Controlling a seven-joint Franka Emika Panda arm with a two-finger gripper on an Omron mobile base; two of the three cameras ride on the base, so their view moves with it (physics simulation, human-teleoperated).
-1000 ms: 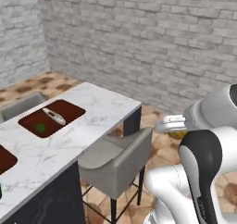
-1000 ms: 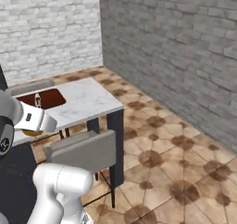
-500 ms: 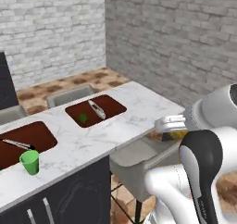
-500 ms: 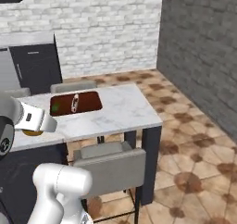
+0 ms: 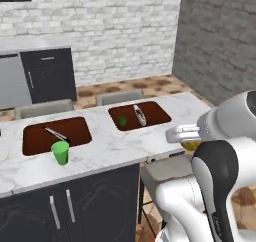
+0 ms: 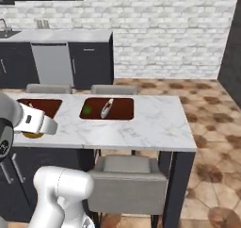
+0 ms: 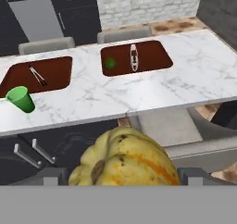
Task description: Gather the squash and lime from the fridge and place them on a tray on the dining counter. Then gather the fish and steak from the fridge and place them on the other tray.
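My gripper [image 7: 122, 177] is shut on the squash [image 7: 125, 160], a yellow lump with orange streaks that sits low in the hand view. The squash [image 5: 191, 145] also peeks out under the hand, near the dining counter's [image 5: 110, 146] front edge. The right brown tray [image 5: 157, 117] holds the lime [image 5: 122, 121] and a silvery utensil [image 5: 139, 114]. In the hand view the lime [image 7: 110, 63] and silvery utensil lie well beyond the squash. The fridge and the steak are out of view.
The left brown tray [image 5: 35, 138] holds a thin dark utensil [image 5: 56, 134]. A green cup [image 5: 61, 152] stands on the marble in front of it. A grey chair [image 6: 124, 184] is tucked under the counter's near side, and two more stand behind it.
The whole scene has swung sideways in both base views, so the base has moved; the counter now lies broadside ahead. The squash stays in the gripper.
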